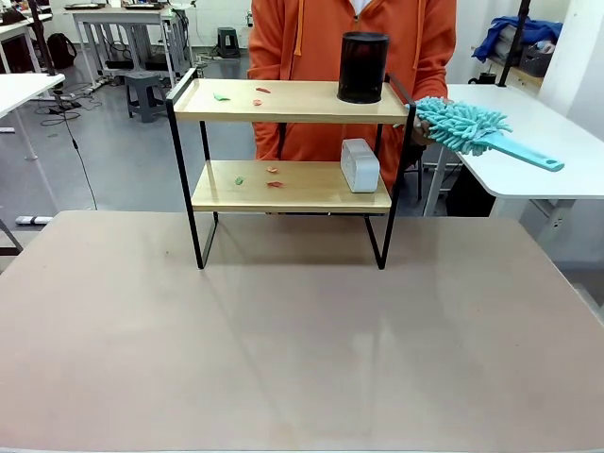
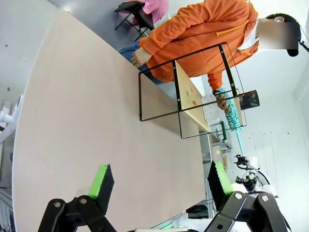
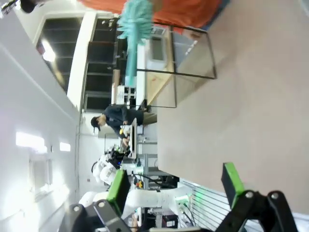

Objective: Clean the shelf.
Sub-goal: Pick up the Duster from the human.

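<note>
The shelf (image 1: 291, 101) stands at the table's far side, two light wooden boards in a thin black frame. Small red and green scraps (image 1: 257, 94) lie on both boards. A black cylinder (image 1: 362, 67) stands on the top board and a white box (image 1: 360, 165) on the lower one. A person in an orange hoodie (image 1: 321, 38) stands behind and holds a teal fluffy duster (image 1: 462, 125) at the shelf's right end. In the left wrist view my left gripper (image 2: 159, 181) is open above the table, far from the shelf (image 2: 193, 96). My right gripper (image 3: 176, 183) is open too, with the shelf (image 3: 159, 77) and duster (image 3: 135, 21) far off.
The beige table (image 1: 302, 330) stretches bare between me and the shelf. A white table (image 1: 538, 142) stands at the right behind it, and desks and stools fill the room's far left. Another person (image 3: 113, 118) stands far off in the right wrist view.
</note>
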